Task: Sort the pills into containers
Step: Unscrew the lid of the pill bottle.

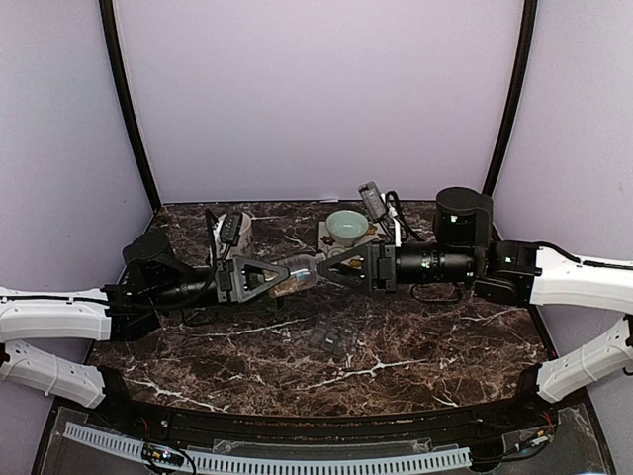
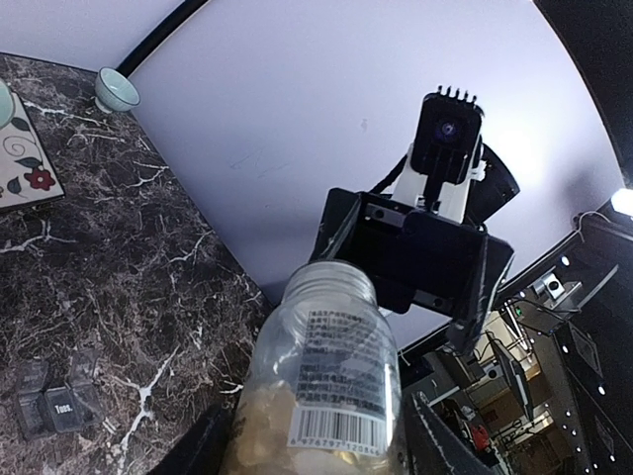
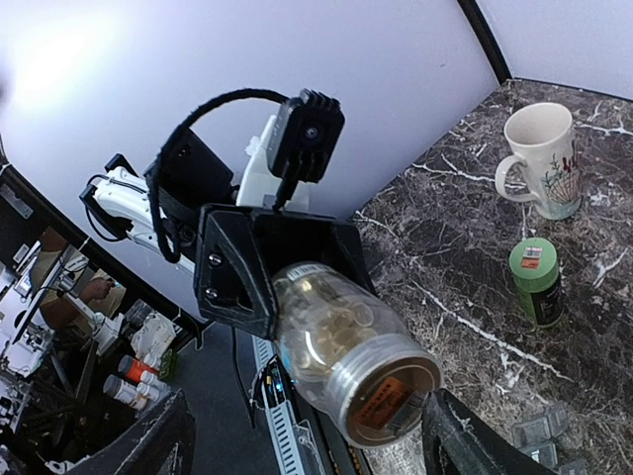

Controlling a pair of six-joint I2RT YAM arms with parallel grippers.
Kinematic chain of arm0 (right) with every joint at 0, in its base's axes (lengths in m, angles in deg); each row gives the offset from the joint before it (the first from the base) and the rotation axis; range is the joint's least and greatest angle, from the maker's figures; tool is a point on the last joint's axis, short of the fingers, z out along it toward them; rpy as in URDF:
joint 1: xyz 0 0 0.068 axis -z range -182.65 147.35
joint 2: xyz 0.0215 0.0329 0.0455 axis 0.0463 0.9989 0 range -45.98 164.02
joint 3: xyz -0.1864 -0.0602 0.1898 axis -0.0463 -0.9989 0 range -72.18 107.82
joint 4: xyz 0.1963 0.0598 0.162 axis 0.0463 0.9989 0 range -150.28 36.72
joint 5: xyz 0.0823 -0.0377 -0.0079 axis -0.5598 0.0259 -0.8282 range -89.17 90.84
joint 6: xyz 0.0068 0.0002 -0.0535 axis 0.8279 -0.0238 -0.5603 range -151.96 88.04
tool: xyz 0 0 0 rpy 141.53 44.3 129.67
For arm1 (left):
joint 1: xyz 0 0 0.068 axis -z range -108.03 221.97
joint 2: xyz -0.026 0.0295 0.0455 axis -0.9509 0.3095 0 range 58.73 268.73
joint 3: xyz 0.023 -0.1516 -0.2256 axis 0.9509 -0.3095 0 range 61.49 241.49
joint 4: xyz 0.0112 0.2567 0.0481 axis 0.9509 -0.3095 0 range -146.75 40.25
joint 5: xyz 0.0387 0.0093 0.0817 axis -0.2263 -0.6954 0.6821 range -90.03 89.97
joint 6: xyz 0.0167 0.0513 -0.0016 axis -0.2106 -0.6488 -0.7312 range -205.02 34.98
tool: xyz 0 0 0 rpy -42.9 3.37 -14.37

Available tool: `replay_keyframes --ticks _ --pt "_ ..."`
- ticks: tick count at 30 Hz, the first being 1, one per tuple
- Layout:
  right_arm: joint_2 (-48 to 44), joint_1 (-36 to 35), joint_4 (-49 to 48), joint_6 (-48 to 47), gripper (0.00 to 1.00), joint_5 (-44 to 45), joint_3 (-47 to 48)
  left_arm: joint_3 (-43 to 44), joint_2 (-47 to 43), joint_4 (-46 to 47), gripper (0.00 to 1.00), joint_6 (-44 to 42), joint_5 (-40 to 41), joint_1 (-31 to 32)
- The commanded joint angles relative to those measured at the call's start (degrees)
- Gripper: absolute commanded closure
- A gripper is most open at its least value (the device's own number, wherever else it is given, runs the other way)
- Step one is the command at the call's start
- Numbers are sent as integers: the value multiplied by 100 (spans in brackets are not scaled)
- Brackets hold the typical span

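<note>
We note left arm point(image 1: 59, 315) and right arm point(image 1: 574, 279) stretched inward, grippers meeting mid-table. Left gripper point(image 1: 287, 277) clamps a bottle point(image 1: 303, 272); right gripper point(image 1: 331, 267) stands spread wide.

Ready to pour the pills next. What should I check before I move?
1. Left gripper clamped on the bottle: ok.
2. Right gripper jaws apart, off the bottle: ok.
3. Cap off the bottle: not ok, clear cap still on.
4. Mouth aimed down at the containers: not ok, bottle lies level.
5. Lids of the containers open: cannot tell.
</note>
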Motion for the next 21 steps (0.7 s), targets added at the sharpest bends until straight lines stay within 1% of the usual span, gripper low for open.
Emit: replay_keyframes --ticks 1,7,12,15,16,21 --pt "-237 102 -45 137 20 -7 9 206 61 -8 83 -195 -145 -39" --pt "-288 297 352 459 20 -11 46 392 119 -110 83 -393 -721 -143" --pt "-290 340 649 501 21 -165 44 629 285 -213 83 -441 -1436 -311" --pt "-287 349 633 571 21 -286 -5 805 412 -398 84 -505 -1753 -370" --pt "-297 349 596 617 22 -321 -25 857 447 -485 85 -543 -1970 -381" --pt "-323 358 351 865 23 -570 -83 954 512 -668 89 -608 -2254 -518"
